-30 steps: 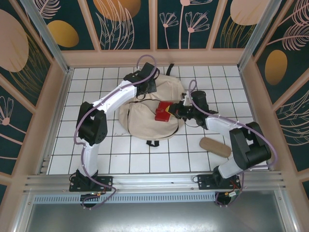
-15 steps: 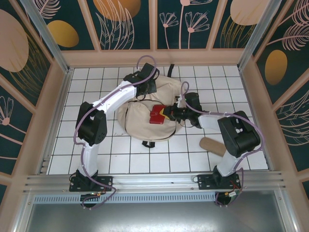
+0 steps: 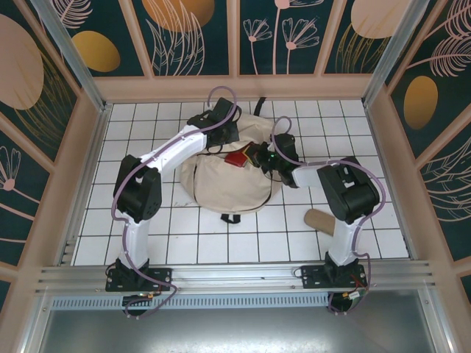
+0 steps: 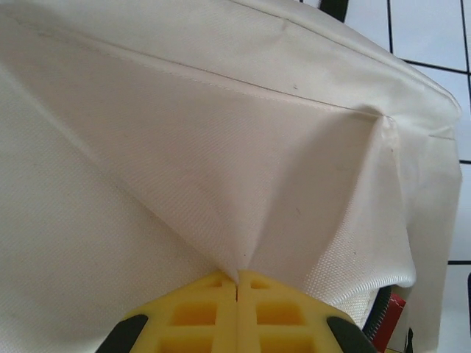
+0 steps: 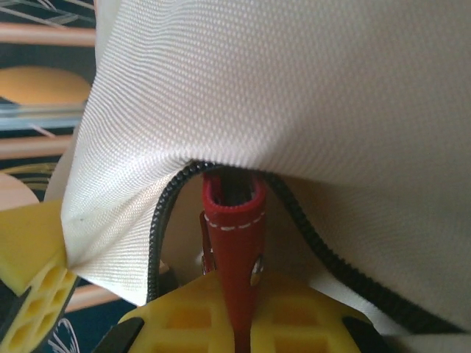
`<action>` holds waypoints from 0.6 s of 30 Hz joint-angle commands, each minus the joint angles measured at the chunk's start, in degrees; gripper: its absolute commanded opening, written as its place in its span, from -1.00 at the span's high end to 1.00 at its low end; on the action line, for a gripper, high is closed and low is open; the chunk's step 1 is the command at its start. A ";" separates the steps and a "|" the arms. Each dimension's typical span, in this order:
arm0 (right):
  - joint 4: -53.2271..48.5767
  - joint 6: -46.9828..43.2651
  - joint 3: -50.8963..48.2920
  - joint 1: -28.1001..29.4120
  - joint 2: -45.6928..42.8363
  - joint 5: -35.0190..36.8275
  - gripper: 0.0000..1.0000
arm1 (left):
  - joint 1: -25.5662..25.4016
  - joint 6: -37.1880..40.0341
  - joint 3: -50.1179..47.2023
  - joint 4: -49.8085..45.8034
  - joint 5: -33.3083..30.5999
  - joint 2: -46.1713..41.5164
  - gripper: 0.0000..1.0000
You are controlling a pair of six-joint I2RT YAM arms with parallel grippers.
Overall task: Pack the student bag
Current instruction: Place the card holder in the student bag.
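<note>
Bag mid-table. L gripper pinches its far lip up; R gripper clamps red case — it's moved a little left and farther back to the mouth, so insertion's begun.

This looks like a robot lab, built as a little booth. A white desk with black grid lines sits inside walls painted with flowers. The left arm and the right arm are bolted to a metal rail.
</note>
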 commanded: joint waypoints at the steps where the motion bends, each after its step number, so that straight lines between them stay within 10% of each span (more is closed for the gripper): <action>1: 7.45 4.20 3.43 1.23 2.00 11.40 0.97 | 0.51 -0.40 2.27 1.03 3.16 -1.48 1.00; 14: 13.24 10.10 11.62 2.43 10.81 16.76 0.92 | 3.76 1.15 6.21 -1.43 6.93 1.88 1.00; 18: 6.89 10.04 15.36 3.97 11.93 15.43 0.62 | 4.23 0.95 5.19 -1.03 7.02 1.63 1.00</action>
